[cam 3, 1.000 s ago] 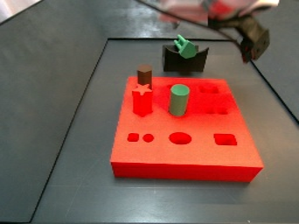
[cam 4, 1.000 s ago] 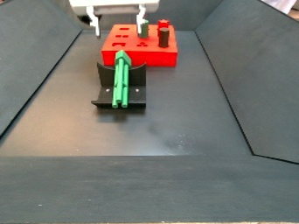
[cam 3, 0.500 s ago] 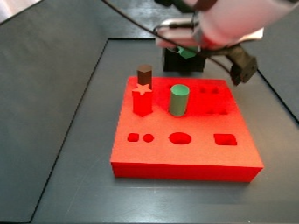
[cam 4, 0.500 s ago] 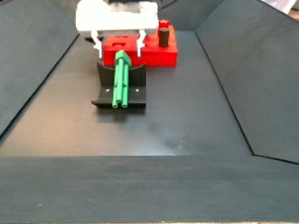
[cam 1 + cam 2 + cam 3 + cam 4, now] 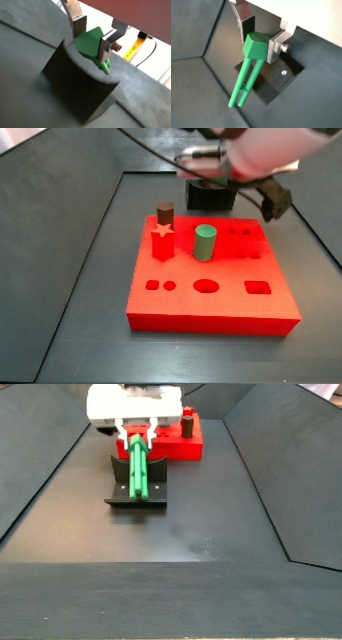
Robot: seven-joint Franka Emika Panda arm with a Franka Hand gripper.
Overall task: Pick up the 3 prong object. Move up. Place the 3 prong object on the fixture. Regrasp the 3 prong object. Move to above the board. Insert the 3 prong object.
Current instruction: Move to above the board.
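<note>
We see the claw (image 5: 262, 36) over the fixture (image 5: 79, 85), its fingers (image 5: 248, 26) closed around the thick head of the 3 prong object (image 5: 248, 72), whose prongs run toward 6 o'clock in a side view (image 5: 136, 464).

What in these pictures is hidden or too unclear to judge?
- In a side view, the arm hides the 3 prong object and the top of the fixture.
- In both wrist views, the board is out of frame.
- Whether the tool already squeezes the 3 prong object: clear; both pads are against its head.
</note>
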